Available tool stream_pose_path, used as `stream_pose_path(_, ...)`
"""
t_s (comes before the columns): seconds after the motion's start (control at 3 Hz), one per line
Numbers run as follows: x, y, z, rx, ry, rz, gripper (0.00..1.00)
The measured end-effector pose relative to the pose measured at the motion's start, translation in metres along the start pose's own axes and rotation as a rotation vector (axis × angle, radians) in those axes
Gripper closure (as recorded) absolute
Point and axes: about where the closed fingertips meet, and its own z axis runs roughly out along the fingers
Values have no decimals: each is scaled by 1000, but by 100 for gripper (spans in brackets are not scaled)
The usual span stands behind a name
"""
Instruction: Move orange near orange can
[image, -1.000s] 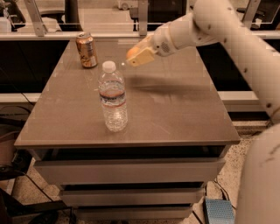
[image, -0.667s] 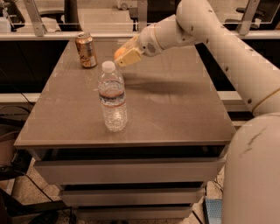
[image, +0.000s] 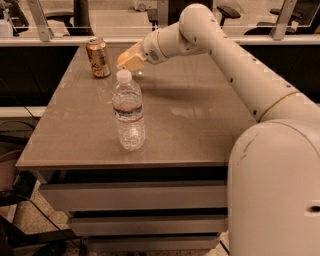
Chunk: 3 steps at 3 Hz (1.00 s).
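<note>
1. One white arm (image: 235, 65) reaches in from the right side across the far part of the tabletop (image: 200, 125), and its gripper (image: 129, 60) hangs over the far left area.
2. Its fingers (image: 134, 61) are clamped on the orange (image: 121, 56), which is held off the tabletop. Only a small part of the fruit shows, at their left side.
3. The orange can (image: 98, 57) stands upright near the far left corner, just left of the held orange and apart from it.
4. A clear water bottle (image: 129, 112) with a white cap stands upright left of the middle, nearer the front edge. In this view its cap sits just below the gripper.
5. Drawer fronts (image: 135, 197) show under the front edge.
</note>
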Motion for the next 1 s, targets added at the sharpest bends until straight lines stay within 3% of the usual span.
stream_pose_path(0.33, -5, -18, 20, 31, -22, 28, 100)
stream_pose_path(1.0, -6, -14, 48, -14, -16, 63, 100)
